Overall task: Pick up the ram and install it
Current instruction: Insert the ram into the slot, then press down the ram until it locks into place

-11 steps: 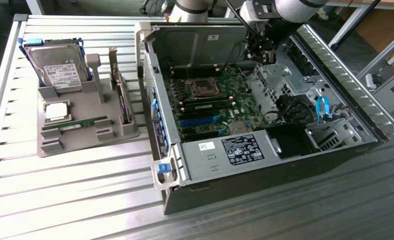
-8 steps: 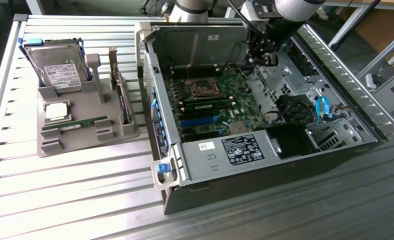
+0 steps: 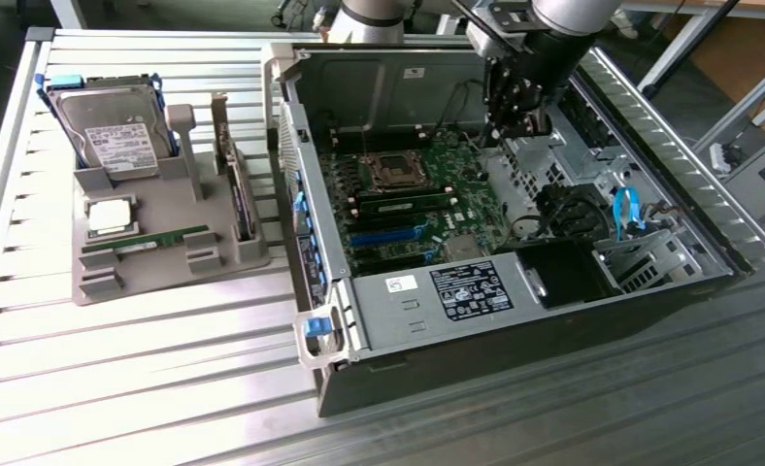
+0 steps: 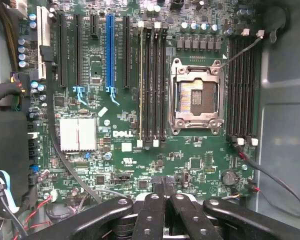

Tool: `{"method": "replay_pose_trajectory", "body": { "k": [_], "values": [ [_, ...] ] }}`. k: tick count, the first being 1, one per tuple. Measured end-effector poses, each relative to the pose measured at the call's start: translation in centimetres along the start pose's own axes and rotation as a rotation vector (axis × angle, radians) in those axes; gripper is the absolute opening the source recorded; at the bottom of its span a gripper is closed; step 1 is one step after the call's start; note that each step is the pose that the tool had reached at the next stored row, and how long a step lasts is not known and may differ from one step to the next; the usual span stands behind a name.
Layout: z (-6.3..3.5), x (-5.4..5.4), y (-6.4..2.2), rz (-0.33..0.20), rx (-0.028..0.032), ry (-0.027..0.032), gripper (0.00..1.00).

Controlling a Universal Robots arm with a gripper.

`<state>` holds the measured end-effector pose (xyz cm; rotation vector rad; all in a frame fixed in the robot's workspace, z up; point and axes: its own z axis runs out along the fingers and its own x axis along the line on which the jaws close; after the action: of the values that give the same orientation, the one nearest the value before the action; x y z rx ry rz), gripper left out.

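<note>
1. At the exterior view's left, a grey holder tray (image 3: pixel 162 248) on the slatted table (image 3: pixel 123 388) carries a hard drive (image 3: pixel 114 131), a processor chip (image 3: pixel 108 216) and one ram (image 3: pixel 143 240) stick lying near its front edge.
2. Inside the open computer case (image 3: pixel 513 291), another green stick (image 3: pixel 402 206) appears already seated beside the empty processor socket (image 3: pixel 393 171), but much of the install remains.
3. The gripper (image 4: pixel 164 192) hangs over the motherboard (image 4: pixel 140 150) near the case's rear wall, fingers pressed together, holding nothing.
</note>
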<state>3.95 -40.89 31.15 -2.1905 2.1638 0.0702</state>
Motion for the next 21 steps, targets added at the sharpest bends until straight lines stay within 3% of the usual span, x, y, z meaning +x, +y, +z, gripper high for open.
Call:
{"method": "replay_pose_trajectory", "body": {
  "k": [1,2,3,6,9,16,21],
  "values": [
    [0.0,0.0,0.0,0.0,0.0,0.0061,0.09],
    [0.0,0.0,0.0,0.0,-0.0006,0.048,0.09],
    [0.0,0.0,0.0,-0.001,-0.0008,0.0524,0.09],
    [0.0,0.0,0.0,-0.001,-0.0007,0.0526,0.09],
    [0.41,0.0,0.69,0.0,-0.0003,0.053,0.09],
    [2.37,0.1,1.78,-0.001,-0.0004,0.0552,0.09],
    [3.87,0.2,2.49,-0.001,-0.0005,0.0651,0.09]
  ]
}}
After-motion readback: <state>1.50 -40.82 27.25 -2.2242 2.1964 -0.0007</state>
